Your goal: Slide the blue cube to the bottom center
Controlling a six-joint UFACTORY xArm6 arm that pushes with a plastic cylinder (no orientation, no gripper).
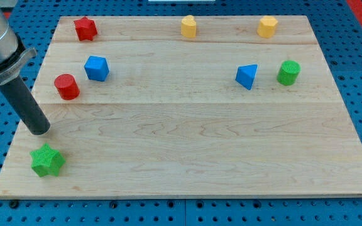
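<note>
My tip [39, 130] sat at the near left of the wooden board [187, 157], touching no block and pushing nothing, just beyond the green star block [47, 160]. Farther back, the red cylinder [66, 86] stood up and right of the tip, with the blue cube [97, 68] beside it, well apart from the tip. To do it well, the tip probably needed to swing round the red cylinder, get behind the cube's far-left side, then push near and right toward bottom center. On the right were a blue wedge-like block [247, 76] and a green cylinder [288, 72]. Along the far edge: red star [85, 28] and two yellow blocks [188, 26] [268, 26], shapes hard to make out. The arm's upper part was cut off at the frame's left.
</note>
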